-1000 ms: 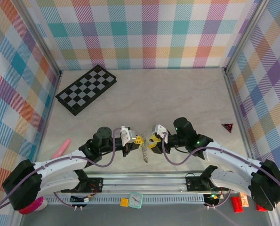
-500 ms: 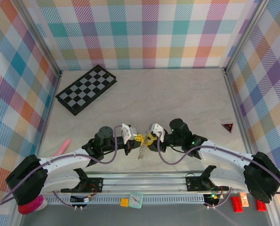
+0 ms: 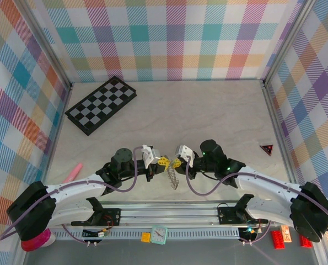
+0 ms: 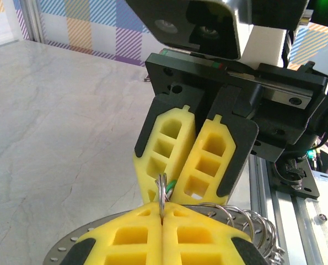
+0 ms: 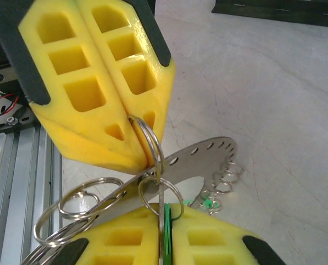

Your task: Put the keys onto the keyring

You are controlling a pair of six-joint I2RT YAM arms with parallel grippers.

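Observation:
The keyring (image 3: pixel 172 178) hangs between my two grippers, just above the table's near edge. It is a grey perforated plate (image 5: pixel 208 154) carrying several small split rings (image 5: pixel 81 204). My left gripper (image 4: pixel 162 205) is shut on one upright split ring (image 4: pixel 162 190) of it. My right gripper (image 5: pixel 165 207) faces it tip to tip, closing on a silver key with a green tag (image 5: pixel 165 232). That key's small loop (image 5: pixel 159 190) touches the split ring that the left fingers (image 5: pixel 86 94) pinch. A second green-tagged key (image 5: pixel 210 204) hangs lower on the keyring.
A black-and-grey chessboard (image 3: pixel 101 104) lies at the back left. A pink object (image 3: pixel 71 173) lies at the left, and a red triangle (image 3: pixel 267 149) at the right. The aluminium base rail (image 3: pixel 169 212) runs right in front of the grippers.
My right gripper is closing on the green-tagged key. The hanging keyring has swung slightly to the right. The left gripper stays shut on its split ring.

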